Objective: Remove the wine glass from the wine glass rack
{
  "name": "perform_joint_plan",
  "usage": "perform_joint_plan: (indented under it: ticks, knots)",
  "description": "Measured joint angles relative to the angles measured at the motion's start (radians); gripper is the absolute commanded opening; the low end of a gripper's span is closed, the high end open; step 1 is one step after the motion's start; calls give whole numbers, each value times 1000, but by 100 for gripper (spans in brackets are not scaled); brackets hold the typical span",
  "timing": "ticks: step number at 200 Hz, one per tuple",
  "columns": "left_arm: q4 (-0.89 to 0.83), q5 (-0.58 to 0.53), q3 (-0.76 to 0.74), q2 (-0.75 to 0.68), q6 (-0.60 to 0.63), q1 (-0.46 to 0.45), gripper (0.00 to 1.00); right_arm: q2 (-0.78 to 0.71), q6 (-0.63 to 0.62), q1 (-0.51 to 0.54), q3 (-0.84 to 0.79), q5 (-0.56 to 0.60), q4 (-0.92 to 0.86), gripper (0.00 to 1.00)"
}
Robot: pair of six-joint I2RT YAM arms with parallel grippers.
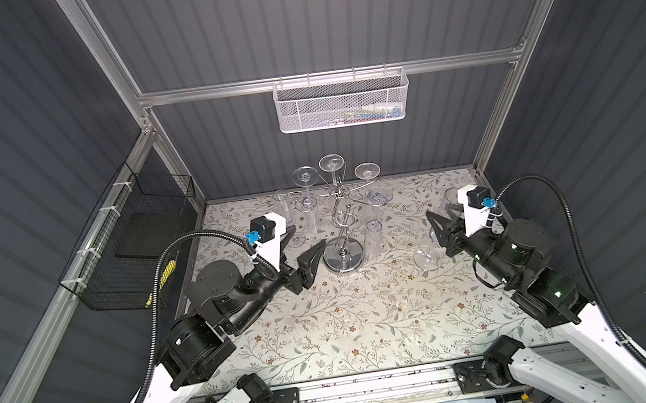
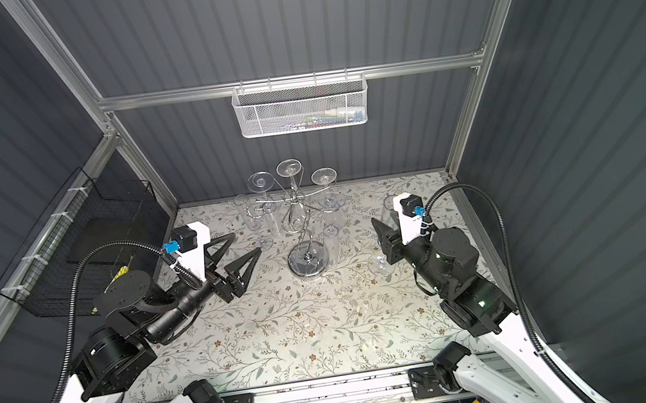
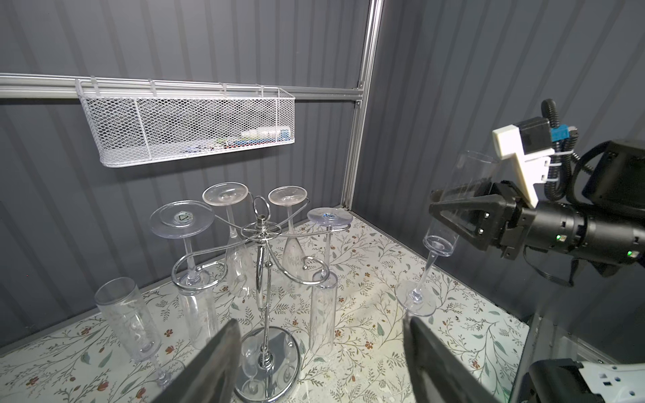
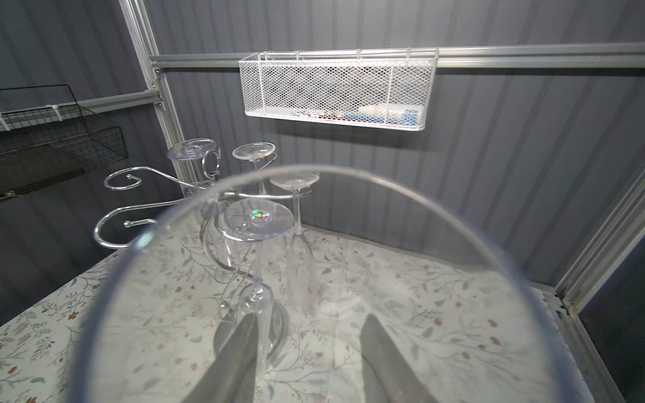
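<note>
The chrome wine glass rack (image 1: pixel 343 255) (image 2: pixel 308 259) (image 3: pixel 260 265) stands at the back middle of the floral table, with several clear glasses hanging upside down from its arms (image 4: pixel 118 181). My right gripper (image 1: pixel 446 212) (image 2: pixel 388 219) (image 3: pixel 434 201) (image 4: pixel 312 319) is shut on the bowl of an upright wine glass (image 3: pixel 471 174) (image 4: pixel 314 169), to the right of the rack. That glass's foot (image 1: pixel 427 258) is well above the tabletop. My left gripper (image 1: pixel 309 234) (image 2: pixel 247 243) (image 3: pixel 321 324) is open and empty, high above the table.
Another clear glass (image 3: pixel 129 317) (image 1: pixel 283 205) stands upright on the table left of the rack. A white mesh basket (image 1: pixel 340 102) hangs on the back rail and a black wire basket (image 1: pixel 129 243) on the left wall. Enclosure walls are close behind the rack.
</note>
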Motion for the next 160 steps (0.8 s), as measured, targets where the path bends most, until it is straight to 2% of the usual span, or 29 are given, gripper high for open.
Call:
perform_joint_plan:
  ticks: [52,110,160]
  knots:
    - [6,-34,-1,0,-23,0,74,83,-3,-123,-69,-69,131,38]
    - [93,-163,-85,-27,-63,0,73,258,2,-262,-110,-169,285,38]
    - [123,-257,-85,5,-68,0,74,431,2,-320,-106,-243,433,37]
